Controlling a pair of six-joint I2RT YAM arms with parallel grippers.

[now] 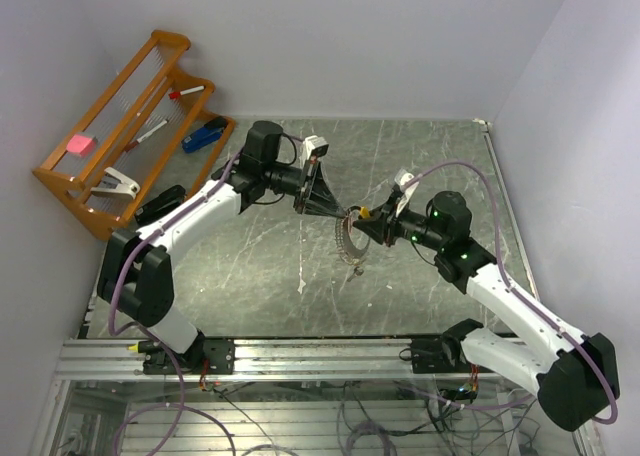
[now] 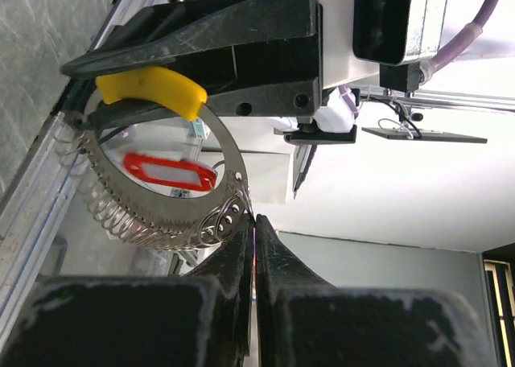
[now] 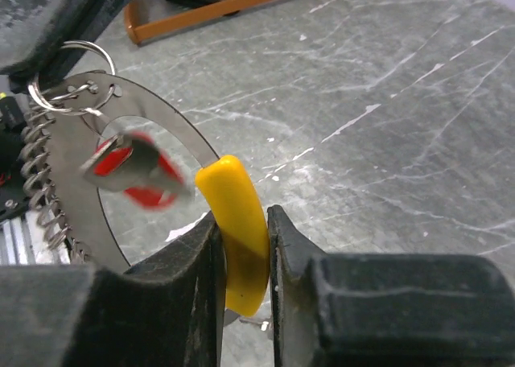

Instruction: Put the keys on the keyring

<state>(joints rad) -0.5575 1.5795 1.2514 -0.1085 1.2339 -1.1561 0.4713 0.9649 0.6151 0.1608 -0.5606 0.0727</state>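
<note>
Robotics lab cell: white partition walls (image 1: 350, 36), aluminium mounting rail (image 1: 320, 358).

The bench (image 1: 420, 166) is dark grey with a stone look, streaked all over with thin white veins. The keyring (image 2: 145, 214) is silvery, with a run of bright wire coils along its outer edge. Its curved tag (image 2: 153, 89) is plain yellow. The key (image 2: 169, 171) has a red head with a pale panel. The left claw (image 2: 254, 230) and right claw (image 3: 244, 222) are matt black. The left arm (image 1: 200, 211) and right arm (image 1: 520, 306) are white and black, each with a mauve cable (image 2: 476, 19). At ten o'clock in the top view, the rack (image 1: 170, 42) is orange-brown wood. It carries a pink block (image 1: 79, 144), a blue stapler (image 1: 205, 134) and a white stapler (image 1: 115, 184).
</note>
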